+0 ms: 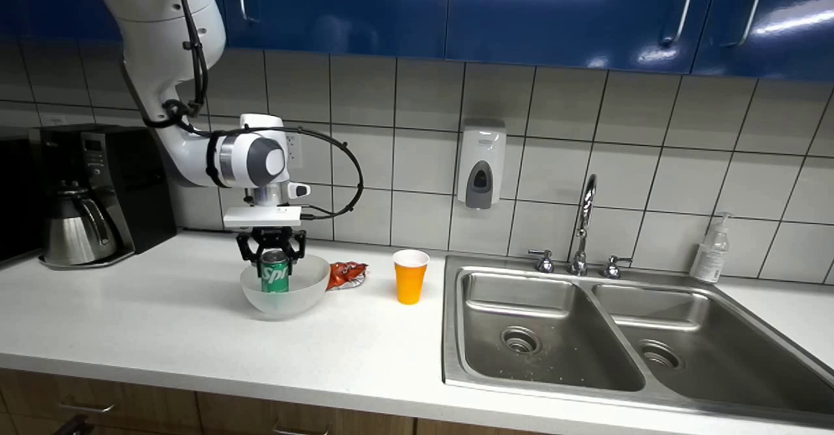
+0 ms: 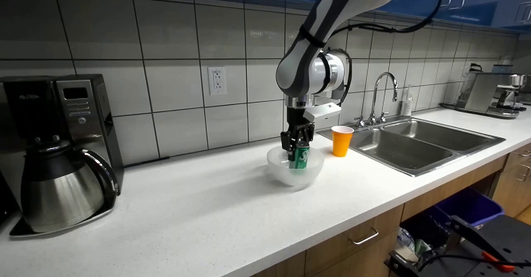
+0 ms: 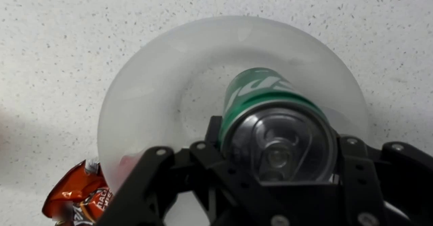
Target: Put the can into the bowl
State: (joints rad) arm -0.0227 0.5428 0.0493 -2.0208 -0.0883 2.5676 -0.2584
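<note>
The green can (image 1: pixel 275 277) with a silver top is held upright, partly inside the whitish translucent bowl (image 1: pixel 309 292). It also shows in an exterior view (image 2: pixel 302 159). My gripper (image 1: pixel 275 269) points straight down over the bowl and is shut on the can, one finger on each side of its upper part. In the wrist view, the can's top (image 3: pixel 275 151) sits between the fingers, with the bowl (image 3: pixel 142 97) all around it. The can's lower end is blurred by the bowl wall; I cannot tell whether it touches the bowl's floor.
A red packet (image 1: pixel 347 275) lies against the bowl's side; it also shows in the wrist view (image 3: pixel 83 192). An orange cup (image 1: pixel 410 282) stands near the sink (image 1: pixel 453 331). A coffee maker (image 2: pixel 103 115) stands at the counter's far end. Tiled wall is behind.
</note>
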